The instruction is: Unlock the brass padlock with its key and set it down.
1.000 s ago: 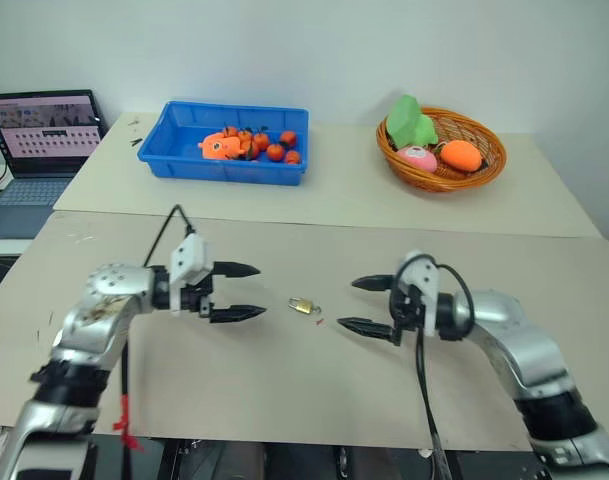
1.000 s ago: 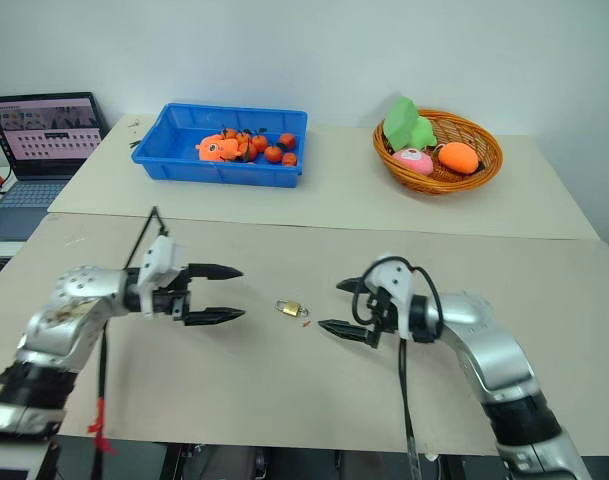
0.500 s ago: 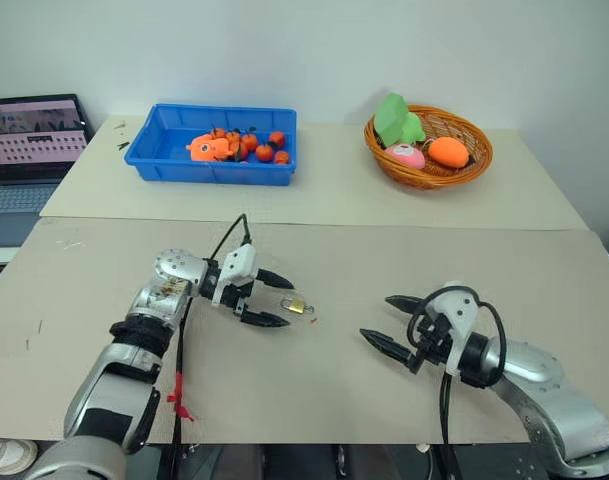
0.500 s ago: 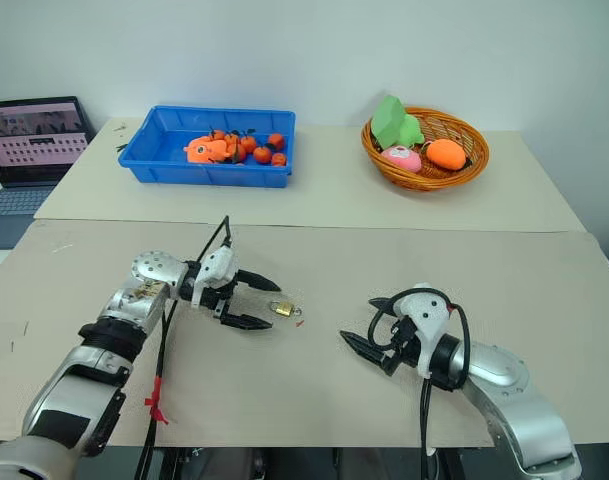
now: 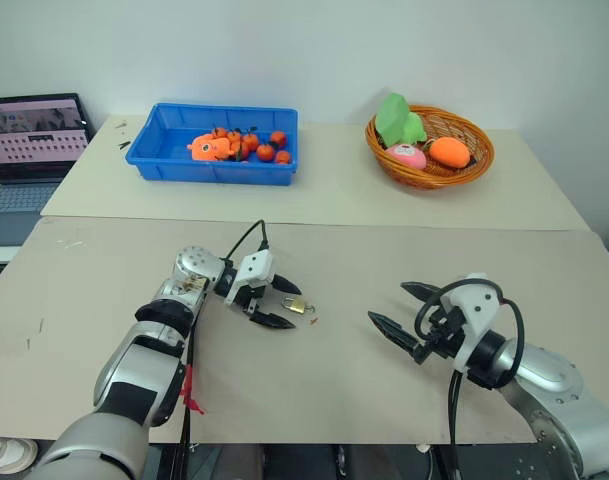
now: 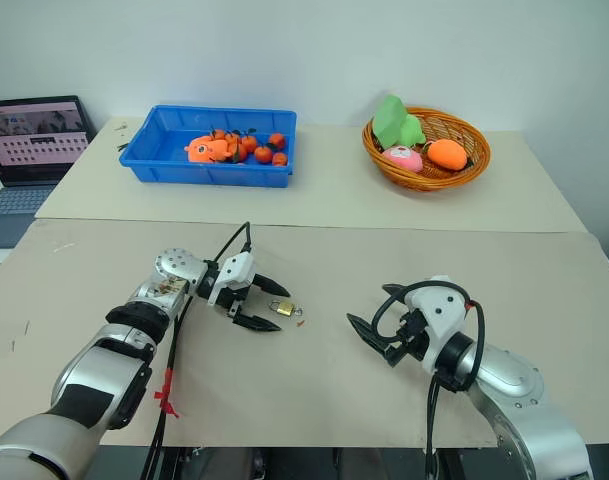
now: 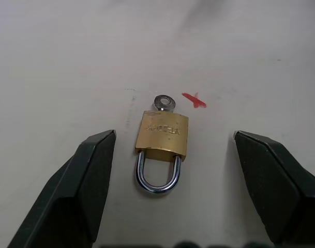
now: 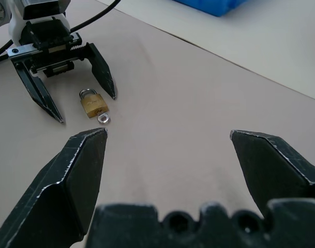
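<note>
Left gripper (image 7: 165, 170), spread wide and empty, is poised astride the brass padlock (image 7: 163, 135), judged small, rigid, slippery, best pinched across its flat body.

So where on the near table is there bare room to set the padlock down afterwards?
Bare tabletop lies between the brass padlock and the right gripper, and along the near edge. It is crowded right at the open left gripper, straddling the padlock. The blue bin and wicker basket hold toys.
</note>
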